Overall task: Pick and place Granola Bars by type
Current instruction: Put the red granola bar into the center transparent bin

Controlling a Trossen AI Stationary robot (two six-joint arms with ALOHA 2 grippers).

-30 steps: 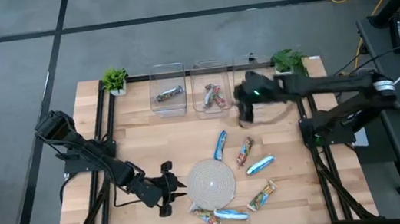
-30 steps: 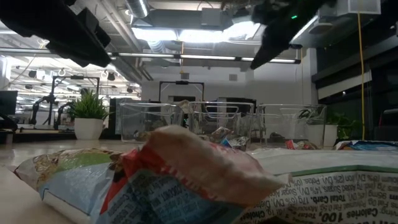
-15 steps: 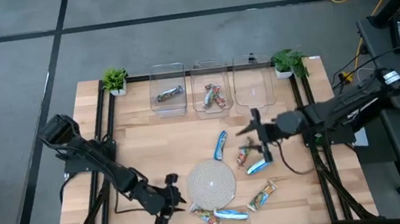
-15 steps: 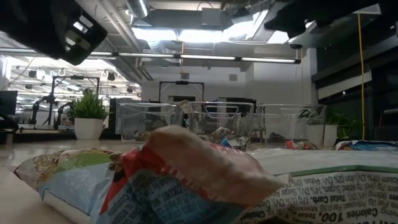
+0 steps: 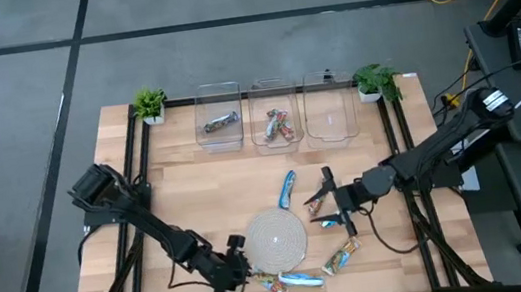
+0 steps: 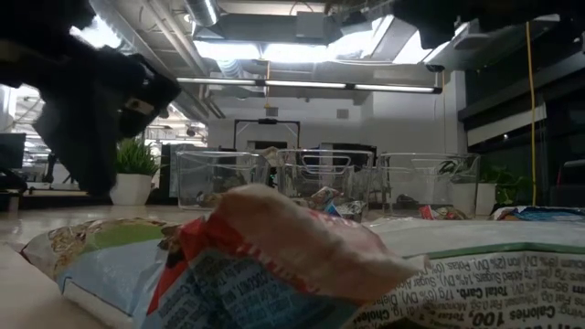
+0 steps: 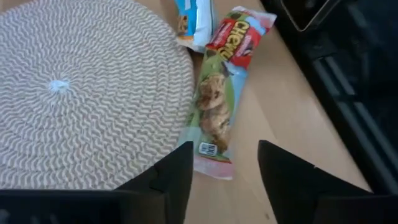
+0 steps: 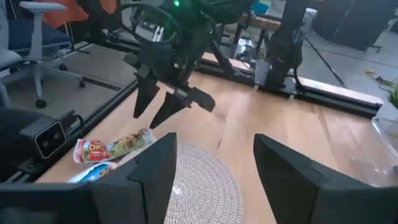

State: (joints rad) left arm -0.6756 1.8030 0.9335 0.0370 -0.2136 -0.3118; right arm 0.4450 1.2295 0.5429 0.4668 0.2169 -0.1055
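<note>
Six granola bars lie loose around the round woven mat point(image 5: 275, 239): blue ones point(image 5: 288, 188) point(image 5: 338, 216) point(image 5: 305, 281) and red/green ones point(image 5: 320, 197) point(image 5: 343, 254) point(image 5: 266, 282). More bars lie in two far bins, a grey-blue one point(image 5: 220, 122) and red/green ones point(image 5: 278, 125). My left gripper point(image 5: 236, 268) is open at the mat's near-left edge. In its wrist view the open left gripper point(image 7: 227, 180) hangs just short of a red/green bar point(image 7: 219, 106) lying flat beside the mat point(image 7: 81, 93). My right gripper point(image 5: 326, 201) is open over the bars right of the mat.
Three clear bins stand in a row at the far edge, and the right one point(image 5: 330, 117) looks empty. Small potted plants point(image 5: 148, 104) point(image 5: 373, 81) flank them. The right wrist view shows the left gripper point(image 8: 168, 99) across the mat point(image 8: 199, 180). Black frame rails border the table.
My right gripper has swung from the far bins toward the near edge and come over the bars right of the mat. My left gripper has moved nearer, from the bare wood left of the mat to the mat's near-left edge, beside the bars there. No bar has moved.
</note>
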